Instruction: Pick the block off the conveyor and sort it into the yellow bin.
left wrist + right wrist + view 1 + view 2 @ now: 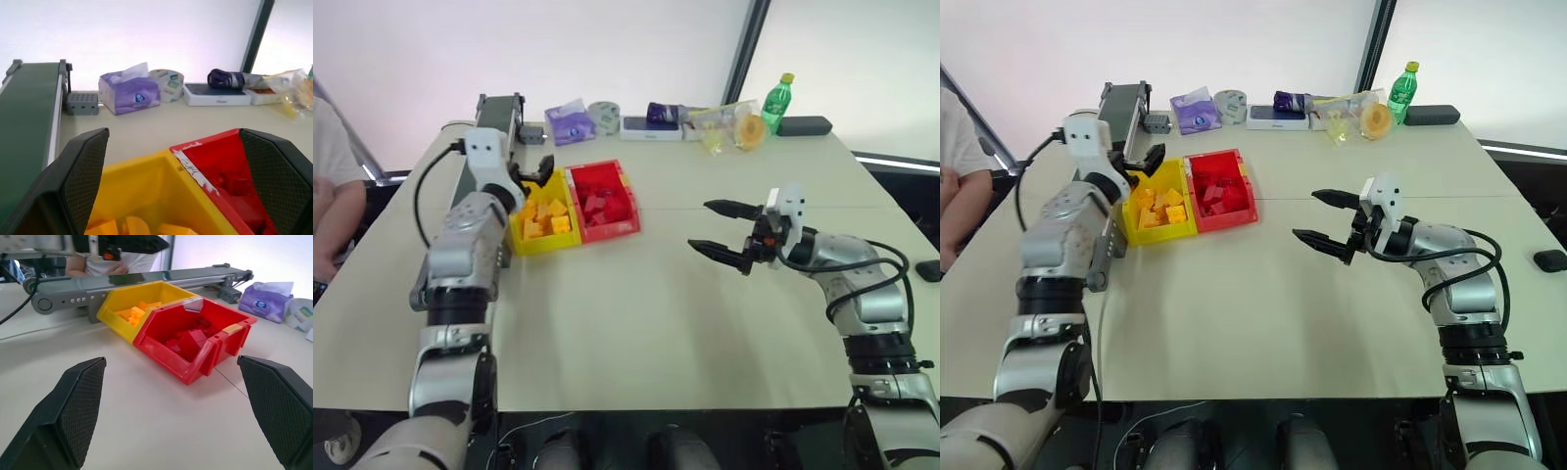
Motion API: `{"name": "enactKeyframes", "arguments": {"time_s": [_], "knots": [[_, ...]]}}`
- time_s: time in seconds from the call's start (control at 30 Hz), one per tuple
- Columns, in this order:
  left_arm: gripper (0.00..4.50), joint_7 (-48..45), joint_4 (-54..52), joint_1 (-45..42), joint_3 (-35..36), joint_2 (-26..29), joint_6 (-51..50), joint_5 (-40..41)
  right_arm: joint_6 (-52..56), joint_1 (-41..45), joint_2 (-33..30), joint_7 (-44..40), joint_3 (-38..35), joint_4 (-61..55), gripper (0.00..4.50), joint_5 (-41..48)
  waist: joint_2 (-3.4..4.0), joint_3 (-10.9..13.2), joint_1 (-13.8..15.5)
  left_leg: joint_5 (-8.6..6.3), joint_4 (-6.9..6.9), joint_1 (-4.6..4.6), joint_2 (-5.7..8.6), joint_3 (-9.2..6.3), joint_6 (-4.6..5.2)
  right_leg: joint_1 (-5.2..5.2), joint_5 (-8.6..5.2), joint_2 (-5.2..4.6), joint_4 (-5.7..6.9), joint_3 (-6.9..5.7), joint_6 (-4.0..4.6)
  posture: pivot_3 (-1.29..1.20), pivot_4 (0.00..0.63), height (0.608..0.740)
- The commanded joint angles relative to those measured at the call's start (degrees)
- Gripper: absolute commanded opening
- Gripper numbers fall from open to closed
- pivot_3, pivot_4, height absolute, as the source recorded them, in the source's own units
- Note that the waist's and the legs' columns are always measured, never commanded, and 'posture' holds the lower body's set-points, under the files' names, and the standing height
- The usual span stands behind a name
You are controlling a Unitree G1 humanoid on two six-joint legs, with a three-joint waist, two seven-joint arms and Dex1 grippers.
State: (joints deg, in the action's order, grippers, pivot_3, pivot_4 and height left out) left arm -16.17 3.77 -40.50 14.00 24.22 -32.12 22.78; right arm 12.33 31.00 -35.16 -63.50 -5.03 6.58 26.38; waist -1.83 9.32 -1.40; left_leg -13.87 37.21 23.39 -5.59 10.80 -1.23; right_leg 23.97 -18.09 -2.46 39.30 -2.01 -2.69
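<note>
The left gripper [1143, 160] hung over the yellow bin [1180, 231], and its two fingers [83, 171] stood wide apart with nothing between them. So it had let go. The yellow bin sat on the table [1263, 304], touching the red bin [1234, 217] on one side and lying just beside the conveyor [24, 127] on the other. Many yellow blocks [1160, 208] lay piled in the yellow bin, and I could not tell which one was the block just sorted. The part of the belt that showed was bare.

The right gripper [1324, 222] was also spread open and empty, held above the bare table, well apart from the bins.

It looked like the drop step was done or nearly done. Next, I think the left arm would need to lift clear of the bin and go back to the belt for another block.
</note>
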Motion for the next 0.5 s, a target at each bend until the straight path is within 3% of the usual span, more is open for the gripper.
{"name": "enactKeyframes", "arguments": {"time_s": [0.03, 0.23, 0.33, 0.5], "knots": [[4.46, -3.7, -14.3, 6.5, 5.6, 5.8, -6.4, 6.0, -0.6, 1.0, -0.8, -0.8, -1.3, -0.7, 4.50, 0.8, 0.01, 0.0, -0.2, 0.00, -0.02, 0.00, -0.06, 0.00, -0.01, 0.02, 0.00, 0.00, 0.01, 0.01, 0.00, 0.00, 0.150, 0.740], [4.46, -12.6, -22.8, 23.0, 15.4, 13.7, -9.0, 13.3, -1.2, 1.8, -1.0, -2.2, -1.0, 0.9, 4.50, 0.2, 0.01, 0.0, 0.2, 0.01, 0.01, -0.01, -0.08, -0.01, -0.02, 0.00, 0.00, -0.08, 0.05, 0.02, 0.00, 0.00, 0.150, 0.740], [4.46, -13.9, -22.2, 28.7, 16.9, 17.2, -5.1, 9.1, -1.3, 2.3, -0.8, -2.6, -1.1, 1.6, 4.50, 0.2, 0.01, 0.0, 0.6, 0.01, 0.02, -0.02, -0.07, -0.06, -0.02, -0.03, -0.01, -0.08, 0.04, -0.01, 0.02, 0.00, 0.150, 0.740], [4.46, -18.6, -21.5, 35.5, 21.4, 19.1, -2.1, 10.3, -1.8, 2.9, -0.4, -3.1, -0.6, 2.6, 4.50, -0.3, 0.00, 0.0, 0.6, -0.02, 0.01, -0.01, -0.03, -0.06, 0.02, -0.05, -0.01, -0.18, 0.01, -0.01, 0.03, 0.00, 0.150, 0.740]]}}
